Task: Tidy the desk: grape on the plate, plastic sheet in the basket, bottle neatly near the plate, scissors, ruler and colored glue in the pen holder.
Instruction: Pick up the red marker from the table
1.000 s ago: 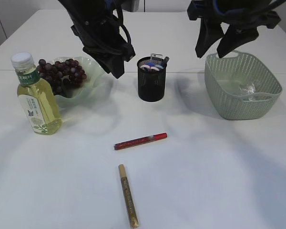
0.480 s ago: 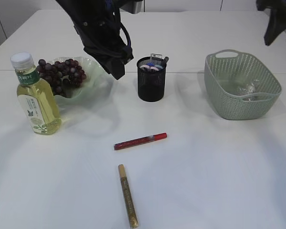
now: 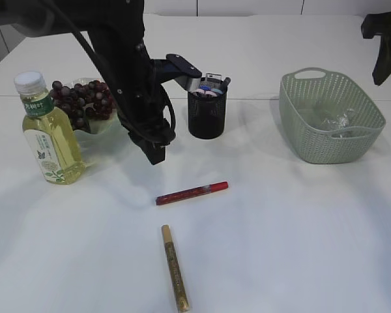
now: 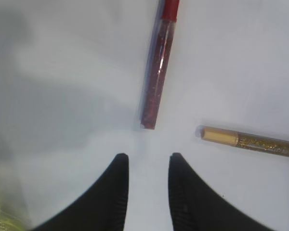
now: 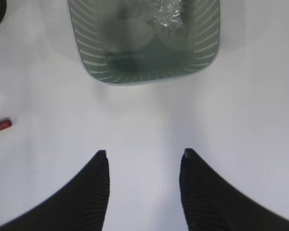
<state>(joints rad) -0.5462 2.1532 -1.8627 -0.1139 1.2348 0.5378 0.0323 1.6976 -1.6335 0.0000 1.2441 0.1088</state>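
The red glue stick lies on the counter just ahead of the left gripper, whose jaws stand partly spread and empty. Its long axis runs away from the jaws, its near end roughly in line with the gap. The right gripper, jaws spread and empty, hangs well apart by the basket, so the left arm is nearer.

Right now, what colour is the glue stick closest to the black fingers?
Red and glittery, with a red cap: the red glue stick. The left wrist view shows it best.
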